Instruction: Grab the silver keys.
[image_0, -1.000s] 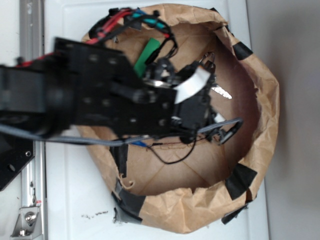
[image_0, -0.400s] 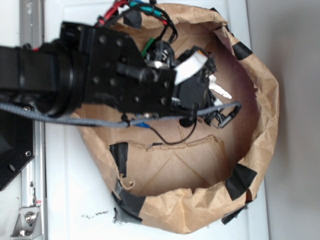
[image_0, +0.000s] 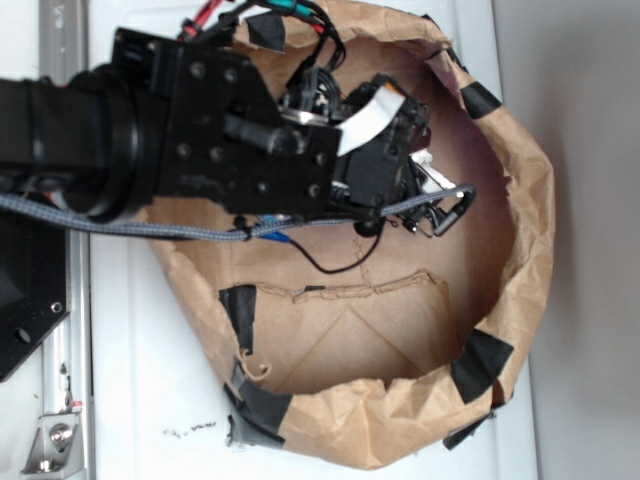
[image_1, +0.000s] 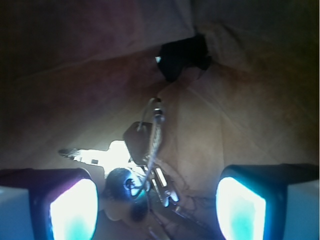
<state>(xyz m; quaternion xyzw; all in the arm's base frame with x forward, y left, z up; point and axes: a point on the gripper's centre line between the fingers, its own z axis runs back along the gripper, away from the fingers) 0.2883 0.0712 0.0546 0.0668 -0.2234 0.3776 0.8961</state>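
The silver keys (image_1: 145, 175) lie on the brown paper floor, several flat blades fanned out from a dark ring, with a clip and chain (image_1: 156, 117) reaching away from me. My gripper (image_1: 157, 212) is open just above them, its glowing pads (image_1: 72, 210) standing either side of the bunch without touching it. From outside, the black gripper (image_0: 392, 165) hangs over the keys (image_0: 434, 180). Only a bright sliver of metal shows at its right edge.
A crumpled brown paper wall (image_0: 520, 200) patched with black tape (image_0: 482, 360) rings the work area on a white table (image_0: 140, 380). A grey braided cable (image_0: 150, 228) and a thin black wire (image_0: 335, 268) trail from the arm. A metal rail (image_0: 62, 350) runs along the left.
The arm has shifted towards the top of the exterior view and settled over the keys, which now show less. The green block seen earlier is covered by the arm.
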